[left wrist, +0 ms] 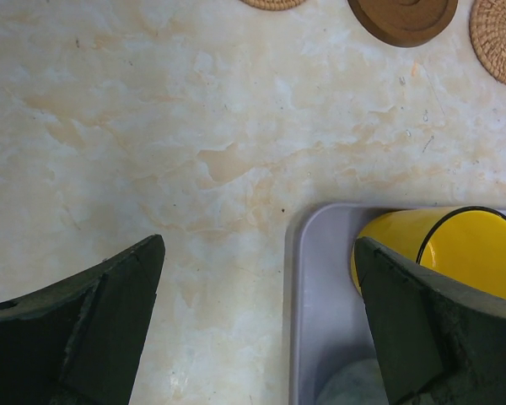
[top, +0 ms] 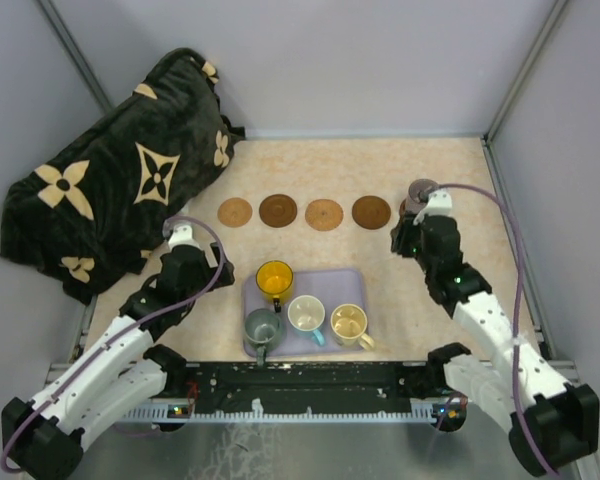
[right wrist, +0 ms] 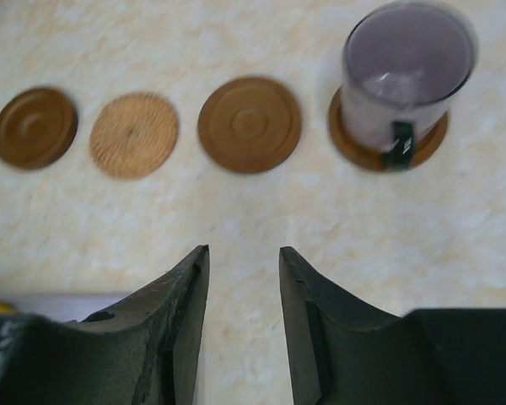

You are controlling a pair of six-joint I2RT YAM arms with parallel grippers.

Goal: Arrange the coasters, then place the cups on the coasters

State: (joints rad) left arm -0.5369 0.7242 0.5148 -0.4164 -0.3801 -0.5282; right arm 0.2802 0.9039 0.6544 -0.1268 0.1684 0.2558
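Four bare coasters (top: pixel 235 212) (top: pixel 278 210) (top: pixel 324 214) (top: pixel 371 212) lie in a row across the far part of the table. Right of them, a fifth coaster (right wrist: pixel 343 141) carries the translucent purple cup (right wrist: pixel 409 76) (top: pixel 421 190). The yellow cup (top: pixel 274 280), the grey-green cup (top: pixel 263 327), the white cup with a blue handle (top: pixel 306 314) and the cream cup (top: pixel 349 324) stand on the lavender tray (top: pixel 335 285). My right gripper (right wrist: pixel 244 250) hangs just in front of the purple cup, apart from it, open and holding nothing. My left gripper (left wrist: pixel 260 243) is wide open over the table just left of the tray, next to the yellow cup (left wrist: pixel 476 253).
A black plush cushion with tan flower shapes (top: pixel 120 180) fills the back left corner. Grey walls close in the table on three sides. A black rail (top: pixel 300 385) runs along the near edge between the arm bases.
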